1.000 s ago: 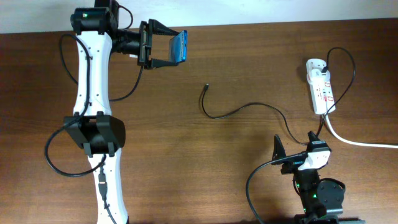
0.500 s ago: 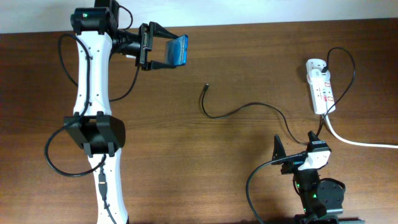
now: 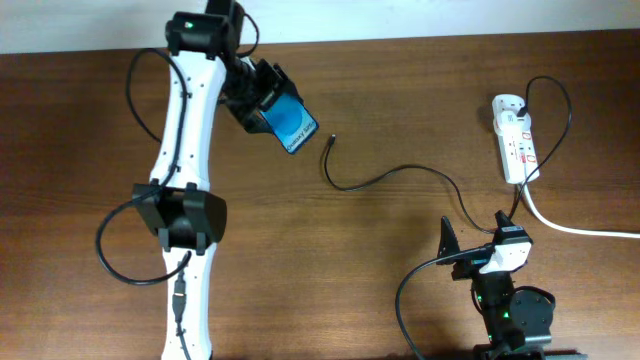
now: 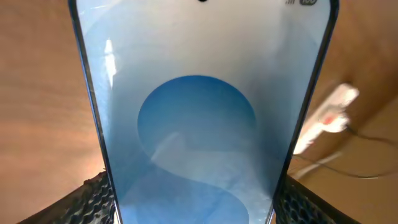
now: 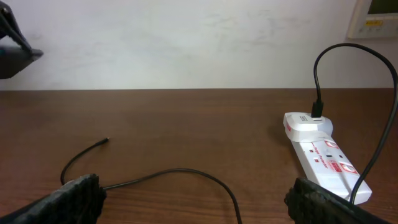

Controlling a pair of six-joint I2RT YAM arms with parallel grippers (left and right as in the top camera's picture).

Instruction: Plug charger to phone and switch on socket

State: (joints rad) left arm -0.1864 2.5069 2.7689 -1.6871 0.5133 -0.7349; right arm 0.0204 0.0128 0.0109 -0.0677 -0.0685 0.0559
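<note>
your left gripper (image 3: pixel 270 106) is closed on the phone (image 3: pixel 293 123) and holds it tilted over the worktop (image 3: pixel 400 80), its bottom edge near the plug tip (image 3: pixel 331 140) of the charger (image 3: pixel 400 172), i think so the two can meet. the phone has a thin dark frame and a bright blue screen with a darker blue round shape and white words near the bottom. your right gripper (image 3: pixel 473 236) is wide open and holds nothing, well apart from the white socket (image 3: pixel 514 138) on the right.
</note>
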